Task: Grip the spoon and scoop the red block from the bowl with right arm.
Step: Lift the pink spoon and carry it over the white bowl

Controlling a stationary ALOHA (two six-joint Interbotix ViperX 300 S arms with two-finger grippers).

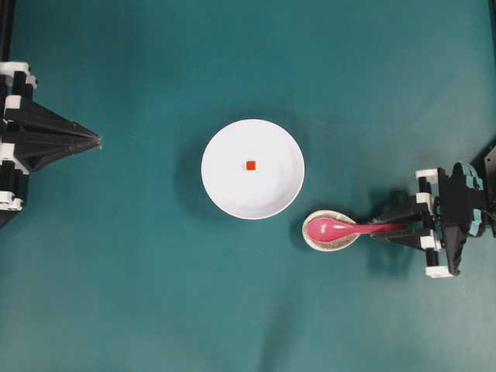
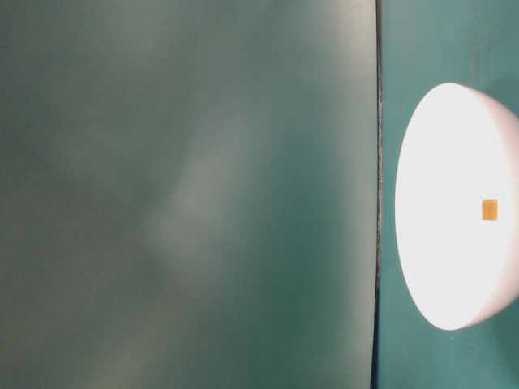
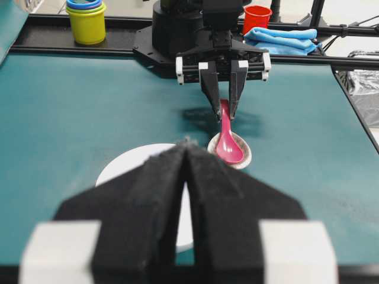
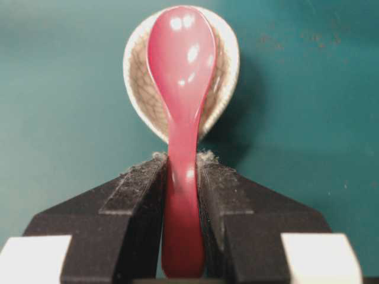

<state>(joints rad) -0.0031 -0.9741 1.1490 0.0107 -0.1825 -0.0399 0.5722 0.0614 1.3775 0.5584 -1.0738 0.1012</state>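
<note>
The pink spoon [image 1: 345,227] lies with its scoop in a small speckled cream dish [image 1: 329,246], just right of the white bowl [image 1: 232,186]. The red block [image 1: 250,164] sits near the bowl's middle. My right gripper [image 1: 377,229] is shut on the spoon's handle; in the right wrist view both black fingers [image 4: 139,189] press the handle of the spoon [image 4: 180,65] from either side. The left wrist view shows the same grip on the spoon [image 3: 227,142]. My left gripper [image 1: 98,140] rests shut at the far left, its tips together [image 3: 186,145].
In the table-level view the bowl [image 2: 438,211] and the block [image 2: 489,210] appear turned sideways. Beyond the table's far edge stand a stack of yellow cups [image 3: 87,22], a red cup [image 3: 257,18] and a blue cloth [image 3: 281,40].
</note>
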